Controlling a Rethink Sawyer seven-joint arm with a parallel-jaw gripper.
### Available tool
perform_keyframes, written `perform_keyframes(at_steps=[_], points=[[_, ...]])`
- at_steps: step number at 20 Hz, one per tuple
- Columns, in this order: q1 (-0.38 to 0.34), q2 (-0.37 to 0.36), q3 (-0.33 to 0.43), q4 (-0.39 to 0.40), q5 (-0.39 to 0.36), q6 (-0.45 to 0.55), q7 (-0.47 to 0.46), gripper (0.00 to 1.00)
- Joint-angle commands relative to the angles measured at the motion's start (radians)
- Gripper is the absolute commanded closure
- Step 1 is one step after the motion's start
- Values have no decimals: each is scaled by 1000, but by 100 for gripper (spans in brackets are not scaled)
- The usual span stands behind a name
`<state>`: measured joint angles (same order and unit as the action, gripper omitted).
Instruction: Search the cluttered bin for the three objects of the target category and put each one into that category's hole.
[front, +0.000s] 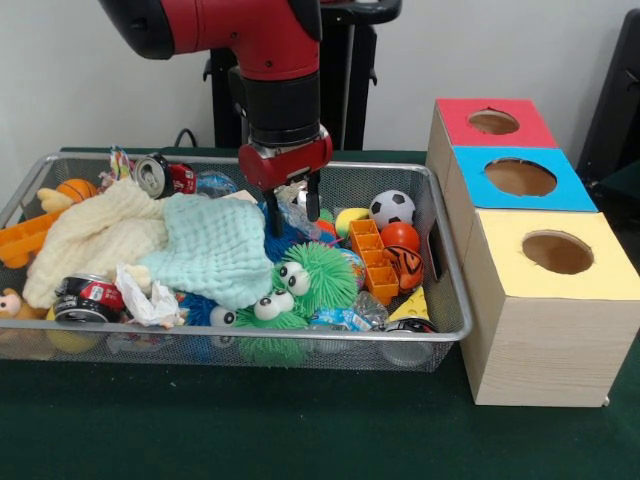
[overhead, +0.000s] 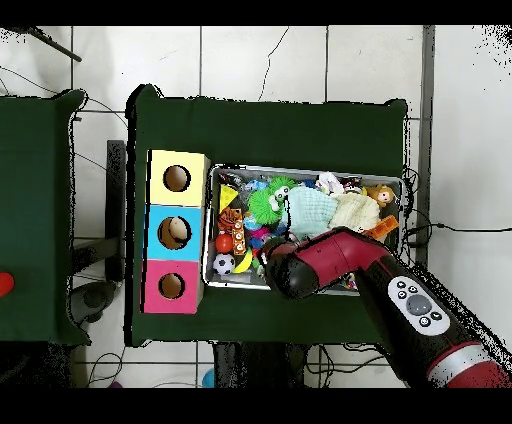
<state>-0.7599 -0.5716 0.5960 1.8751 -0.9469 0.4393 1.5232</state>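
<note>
My gripper (front: 292, 212) hangs inside the wire bin (front: 440, 260), its two black fingers apart and dipped into the clutter over a crinkly clear wrapper (front: 290, 210) and a blue fuzzy toy (front: 285, 243). To its right lie a soccer ball (front: 392, 208), an orange ball (front: 400, 236) and a tiger-striped ball (front: 404, 264). A green fuzzy toy with eyes (front: 318, 280) sits just in front. Three boxes with holes stand beside the bin: red (front: 493, 122), blue (front: 520, 177), yellow (front: 557, 252). In the overhead view the arm (overhead: 300, 265) hides the gripper.
A mint cloth (front: 215, 250) and a cream cloth (front: 95, 235) cover the bin's left half. Crushed cans (front: 155, 175) (front: 85, 298), an orange ice tray (front: 372, 260), a small basketball (front: 76, 189) and a yellow wedge (front: 410, 306) lie around them.
</note>
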Motion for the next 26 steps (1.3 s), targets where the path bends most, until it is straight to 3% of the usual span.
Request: perform_keyframes(at_steps=[1,26], points=[[22,40,-30,-53,-38,-26,5,0],[14,69,-40,-62,-60,-49,-13,0]])
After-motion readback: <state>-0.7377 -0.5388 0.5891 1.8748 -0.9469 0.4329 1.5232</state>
